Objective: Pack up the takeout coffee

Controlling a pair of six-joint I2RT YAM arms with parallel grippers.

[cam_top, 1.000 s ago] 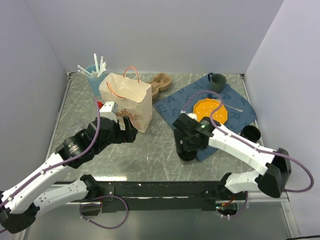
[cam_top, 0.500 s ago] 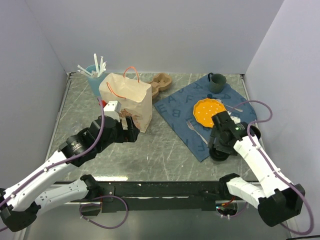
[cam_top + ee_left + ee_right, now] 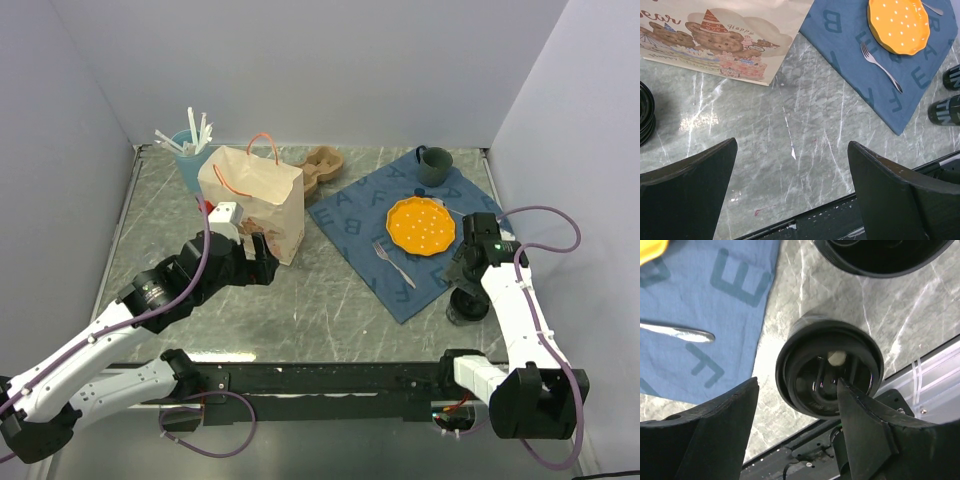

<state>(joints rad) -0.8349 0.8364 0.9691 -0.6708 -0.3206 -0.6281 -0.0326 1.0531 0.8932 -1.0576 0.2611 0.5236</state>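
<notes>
The takeout coffee [image 3: 829,371], a small black cup with a round dark rim, stood upright and lidded on the marble tabletop [image 3: 805,290], just beside the blue placemat's [image 3: 705,325] edge.

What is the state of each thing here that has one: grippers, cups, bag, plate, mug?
Left gripper: open, empty.
Near cup: upright, lid on.
Right gripper: open, over near cup.
Far cup: upright, no lid.
Bag: upright.
Plate: empty, on cloth.
Fork: flat on cloth.
Mug: upright, on cloth.
Blue cup: upright, holds sticks.
</notes>
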